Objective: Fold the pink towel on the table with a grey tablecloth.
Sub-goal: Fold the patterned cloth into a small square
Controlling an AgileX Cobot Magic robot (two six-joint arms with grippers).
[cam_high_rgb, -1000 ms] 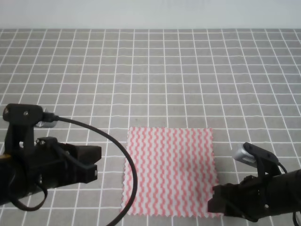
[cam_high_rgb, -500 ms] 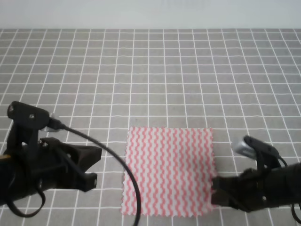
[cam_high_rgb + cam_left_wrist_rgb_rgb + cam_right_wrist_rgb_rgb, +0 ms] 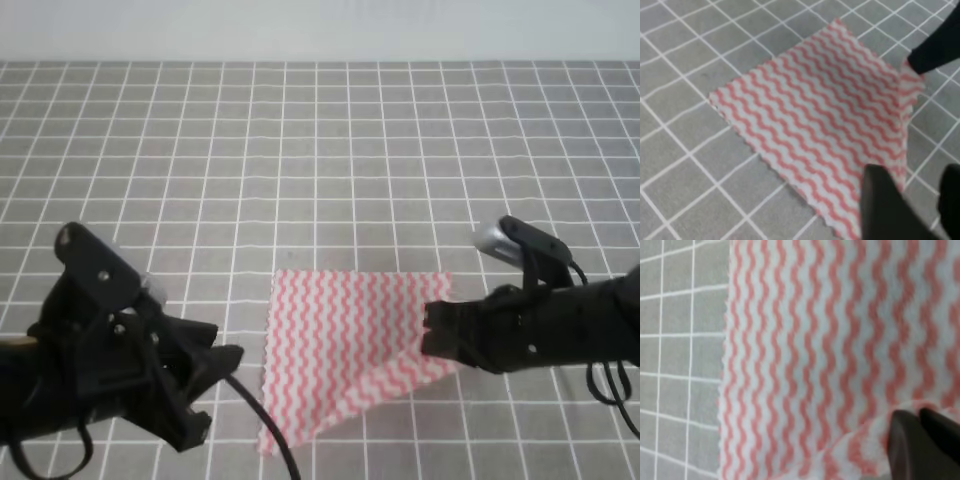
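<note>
The pink towel [image 3: 345, 345] lies on the table with a grey tablecloth [image 3: 320, 150], in the near middle. Its near right corner is lifted and drawn inward, so the near edge runs diagonally. My right gripper [image 3: 432, 330] is shut on that raised corner. In the right wrist view its closed fingers [image 3: 912, 440] pinch the towel [image 3: 830, 350]. My left gripper [image 3: 222, 395] hovers open just left of the towel's near left corner. In the left wrist view its spread fingers [image 3: 882, 205] hang over the towel's [image 3: 815, 110] near edge with nothing held.
A black cable [image 3: 265, 425] from the left arm trails past the towel's near left corner. The grey gridded cloth [image 3: 680, 50] stretches out on every side of the towel, and a pale wall [image 3: 320, 30] borders the far edge.
My right gripper has lifted the towel's near right corner and carried it away from the near edge and slightly left. The left arm has moved right, toward the towel's near left corner.
</note>
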